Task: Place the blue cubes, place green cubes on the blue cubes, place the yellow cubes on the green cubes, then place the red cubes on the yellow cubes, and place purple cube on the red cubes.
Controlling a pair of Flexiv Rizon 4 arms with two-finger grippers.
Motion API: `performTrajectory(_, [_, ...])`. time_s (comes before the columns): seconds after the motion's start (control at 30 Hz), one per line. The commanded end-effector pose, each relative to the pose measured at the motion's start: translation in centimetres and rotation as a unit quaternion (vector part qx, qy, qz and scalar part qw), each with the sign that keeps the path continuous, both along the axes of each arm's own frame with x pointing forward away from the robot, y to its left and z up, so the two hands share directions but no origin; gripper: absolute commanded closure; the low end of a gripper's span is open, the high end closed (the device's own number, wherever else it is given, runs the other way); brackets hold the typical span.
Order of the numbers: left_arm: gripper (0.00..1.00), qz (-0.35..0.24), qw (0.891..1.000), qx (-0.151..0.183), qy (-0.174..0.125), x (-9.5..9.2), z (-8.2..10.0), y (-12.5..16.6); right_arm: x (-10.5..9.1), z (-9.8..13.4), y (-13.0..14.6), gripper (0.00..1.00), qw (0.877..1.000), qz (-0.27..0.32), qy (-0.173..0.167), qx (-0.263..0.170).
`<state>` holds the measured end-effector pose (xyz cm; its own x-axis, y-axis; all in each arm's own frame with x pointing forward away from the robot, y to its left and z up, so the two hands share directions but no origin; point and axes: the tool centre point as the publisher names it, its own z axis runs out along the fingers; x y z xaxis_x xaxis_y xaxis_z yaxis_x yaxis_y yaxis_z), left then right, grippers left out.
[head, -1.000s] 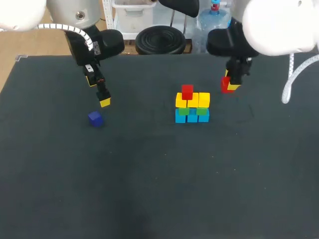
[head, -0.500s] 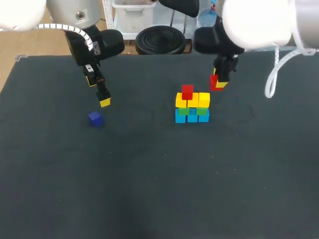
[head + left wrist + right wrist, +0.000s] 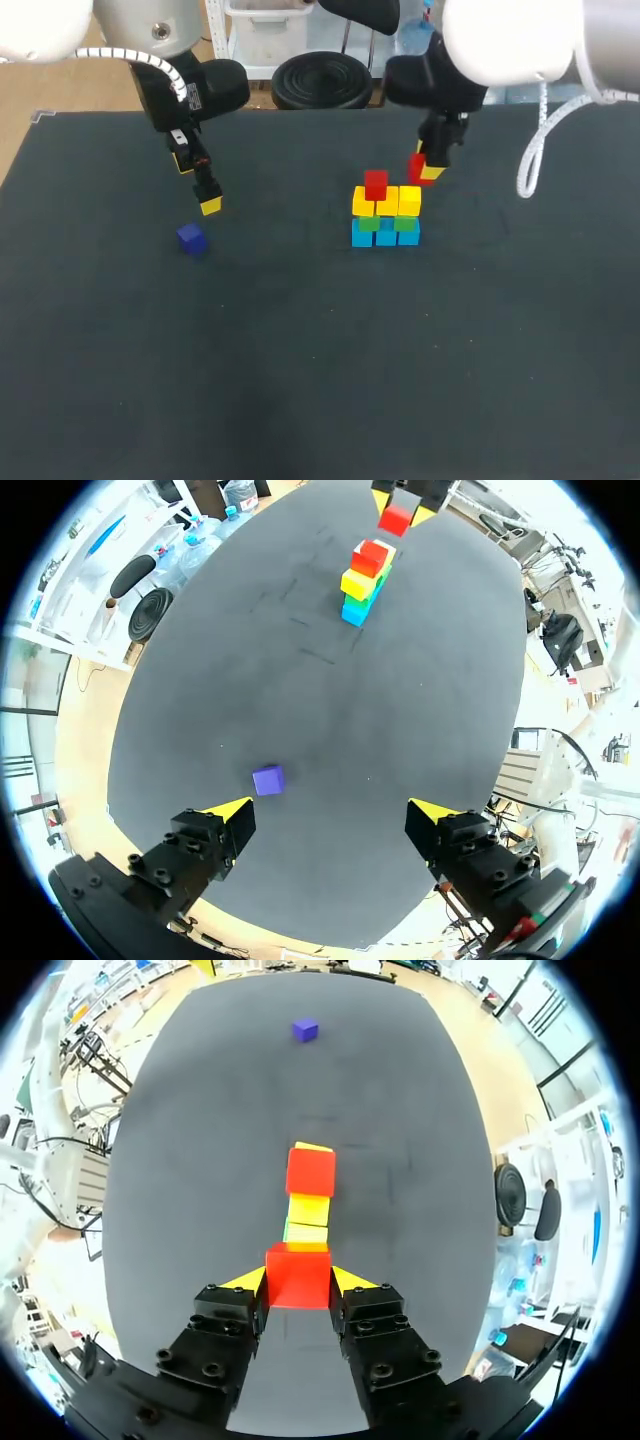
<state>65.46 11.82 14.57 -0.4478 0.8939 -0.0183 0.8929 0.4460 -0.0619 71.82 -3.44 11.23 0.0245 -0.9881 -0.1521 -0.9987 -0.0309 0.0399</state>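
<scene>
A small tower stands mid-table: blue cubes at the bottom, green cubes on them, yellow cubes above, and one red cube across its left and middle yellow cubes. My right gripper hovers just behind the tower's right side, shut on a second red cube. In the right wrist view that held red cube sits between the fingers, with the tower's red cube ahead. The purple cube lies alone at the left. My left gripper hangs open above and behind the purple cube.
The dark table mat stretches wide in front of the tower and between the purple cube and the tower. Nothing else lies on it.
My right arm has carried the held red cube leftward, from well right of the tower to just behind its right side. The left arm and purple cube have not moved.
</scene>
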Motion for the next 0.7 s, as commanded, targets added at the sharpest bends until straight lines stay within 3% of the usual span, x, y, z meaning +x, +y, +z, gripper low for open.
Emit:
performTrajectory(0.03, [0.0,0.0,1.0,0.001,0.002,0.2,0.0,-0.1,0.3,-0.1,0.5,1.0,1.0,0.002,0.003,-0.003])
performTrajectory(0.7, [0.0,0.0,1.0,0.001,0.002,0.2,0.0,-0.1,-0.3,-1.5,2.0,1.0,0.999,0.025,0.03,0.005])
